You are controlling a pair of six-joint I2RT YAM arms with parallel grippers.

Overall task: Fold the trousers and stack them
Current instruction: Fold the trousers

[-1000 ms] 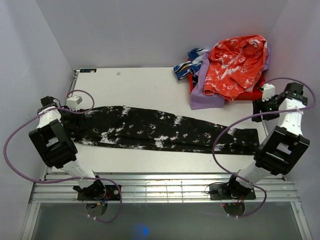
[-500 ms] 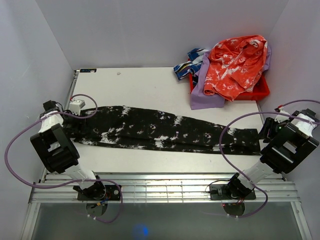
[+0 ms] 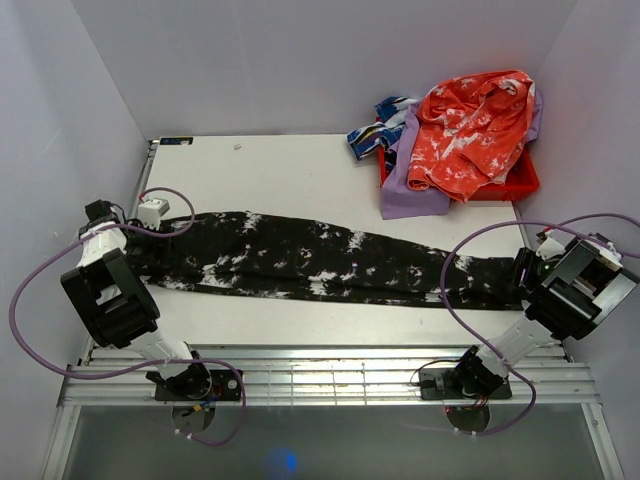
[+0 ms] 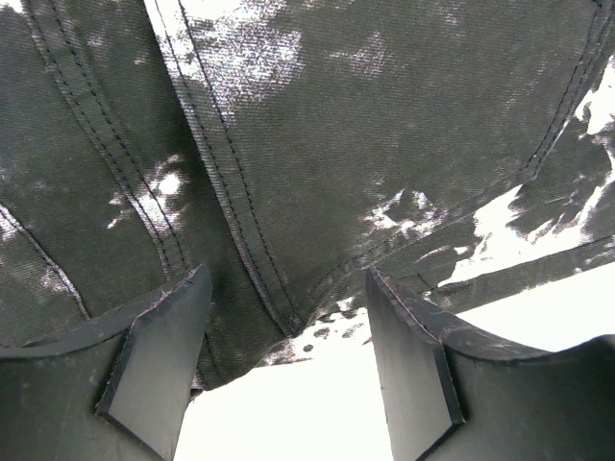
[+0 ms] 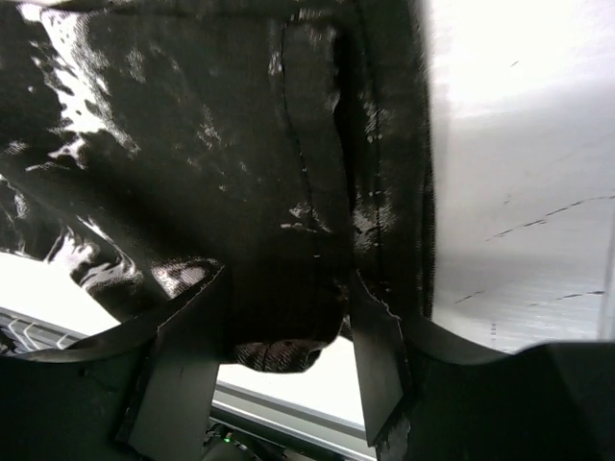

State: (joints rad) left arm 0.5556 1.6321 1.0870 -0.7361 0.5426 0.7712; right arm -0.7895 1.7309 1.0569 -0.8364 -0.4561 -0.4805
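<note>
The black trousers with white splashes (image 3: pixel 320 262) lie flat across the table from left to right. My left gripper (image 3: pixel 138 238) is low at their left end. In the left wrist view it (image 4: pixel 288 375) is open, with the seamed edge of the trousers (image 4: pixel 288 144) just reaching between its fingers over bare table. My right gripper (image 3: pixel 522 272) is low at their right end. In the right wrist view it (image 5: pixel 288 355) is open, and a bunched edge of the dark cloth (image 5: pixel 240 192) lies between its fingers.
A red bin (image 3: pixel 520 185) at the back right holds a pile of clothes: an orange and white garment (image 3: pixel 470 125), a purple one (image 3: pixel 405 190) and a blue patterned one (image 3: pixel 375 135). Walls stand close on both sides. A metal rail (image 3: pixel 320 380) runs along the near edge.
My right arm has swung from beside the red bin down to the trousers' right end. My left gripper has stayed low at the left end. The trousers have not moved.
</note>
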